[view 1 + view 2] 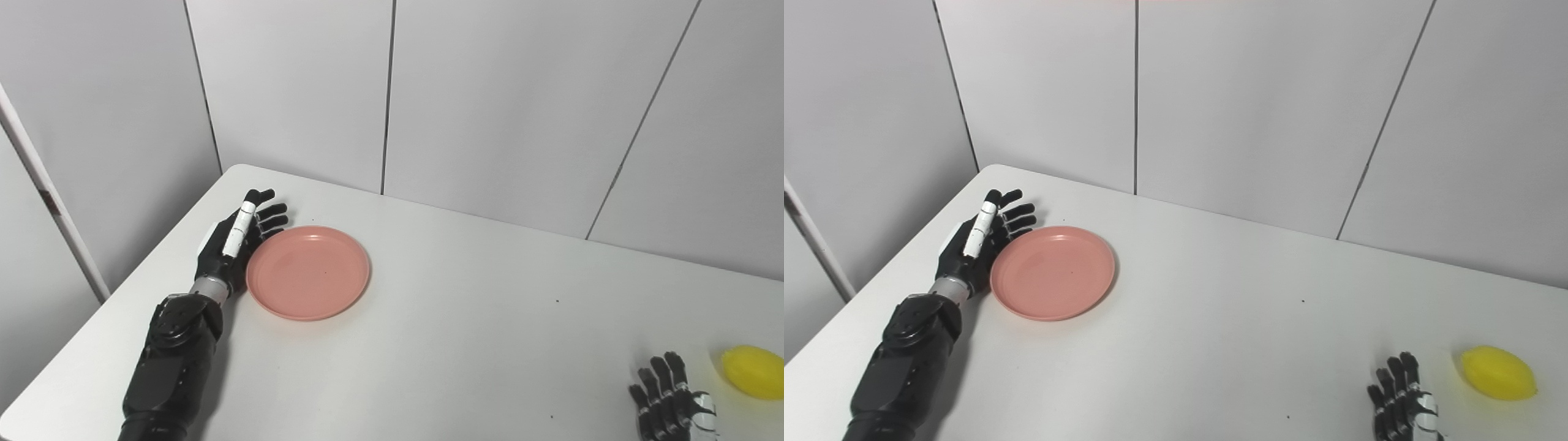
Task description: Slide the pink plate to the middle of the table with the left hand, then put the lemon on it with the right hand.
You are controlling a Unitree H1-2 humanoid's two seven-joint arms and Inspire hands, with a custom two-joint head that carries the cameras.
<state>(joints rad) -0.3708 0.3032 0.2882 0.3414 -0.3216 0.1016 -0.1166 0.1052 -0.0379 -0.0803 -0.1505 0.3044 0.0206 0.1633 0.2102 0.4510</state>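
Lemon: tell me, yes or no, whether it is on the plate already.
No: the lemon lies on the bare table at the right, far from the plate, beside the right hand.

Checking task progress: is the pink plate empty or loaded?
Empty: the pink plate shows a bare inside, and the lemon lies on the table far right.

The pink plate (pixel 308 272) looked like smooth, faintly glossy plastic; the table (pixel 465 318) was matt white (a few dark specks); the lemon (pixel 1498 372) had a waxy, slightly dimpled skin.
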